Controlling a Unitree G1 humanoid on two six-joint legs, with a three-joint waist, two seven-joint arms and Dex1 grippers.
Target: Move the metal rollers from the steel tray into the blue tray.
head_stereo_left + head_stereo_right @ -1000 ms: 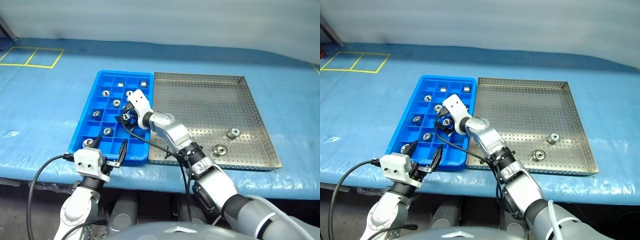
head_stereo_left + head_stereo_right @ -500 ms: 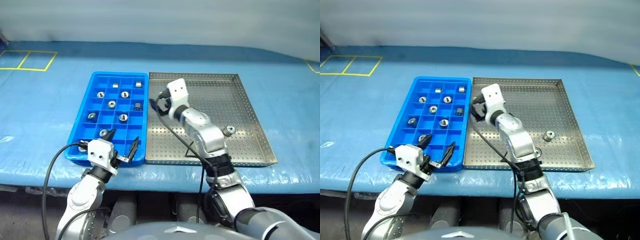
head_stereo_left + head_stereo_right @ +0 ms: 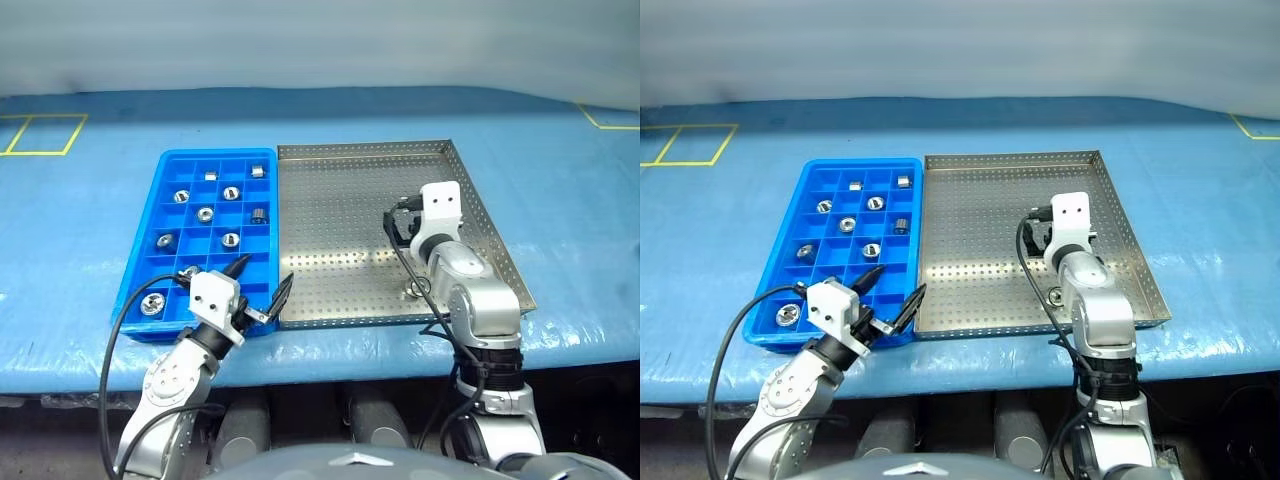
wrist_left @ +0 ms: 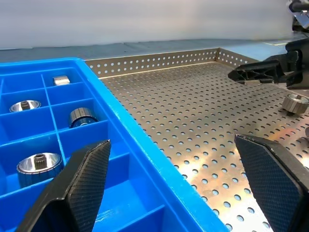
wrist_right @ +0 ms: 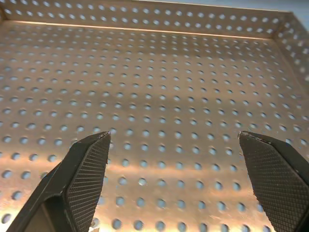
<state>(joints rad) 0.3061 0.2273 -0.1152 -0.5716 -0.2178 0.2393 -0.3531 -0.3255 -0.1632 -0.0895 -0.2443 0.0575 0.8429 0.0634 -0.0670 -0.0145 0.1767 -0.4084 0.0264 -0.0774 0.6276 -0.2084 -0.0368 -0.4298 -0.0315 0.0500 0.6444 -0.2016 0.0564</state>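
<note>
The right gripper is hanging wide open and empty over the steel tray. One roller is lying beside its arm. The left gripper, also spread and empty, is hovering at the blue tray, where rollers are sitting in compartments.

Steel tray: bare metal, perforated floor, glossy, throwing warm glints. Blue tray: smooth moulded plastic, slight sheen; rollers in it polished, mirror-bright metal. Gripper pads matt black, fine knurled texture; table sheet wrinkled blue plastic film.
</note>
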